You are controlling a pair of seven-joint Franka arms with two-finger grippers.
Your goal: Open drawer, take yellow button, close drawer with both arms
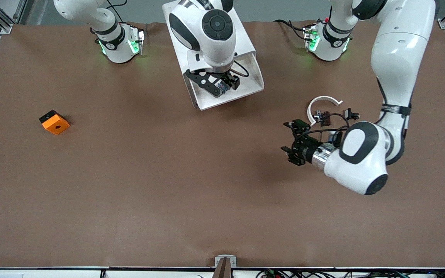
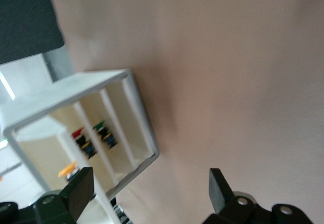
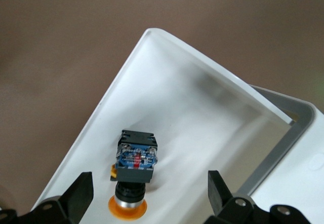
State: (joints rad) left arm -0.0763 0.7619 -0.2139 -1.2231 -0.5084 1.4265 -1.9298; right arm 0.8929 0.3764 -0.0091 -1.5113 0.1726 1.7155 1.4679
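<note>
Front view, nearest: the left gripper (image 1: 291,143) hangs over bare table (image 1: 168,193), fingers spread wide and empty; this arm is drawing back from the cabinet.
Beside the left gripper: a white arc with small black clips (image 1: 325,112) lies on the table, just next to the wrist, apart from the fingers.
Toward the right arm's end: an orange block (image 1: 54,122), well apart from both grippers.
Farther on: the right gripper (image 1: 222,83) sits low over the pulled-out drawer (image 1: 253,83), fingers released, holding nothing.
Button: the button (image 3: 132,183) lies on its side on the drawer floor, between the right gripper's spread fingers (image 3: 78,193), not yet pinched.
Cabinet: the cabinet (image 2: 136,102) stands open-faced ahead of the left gripper.
Step in hand: taking the button, the drawer being already open.
Next move: likely a short descent, then closing squarely on the dark body.
</note>
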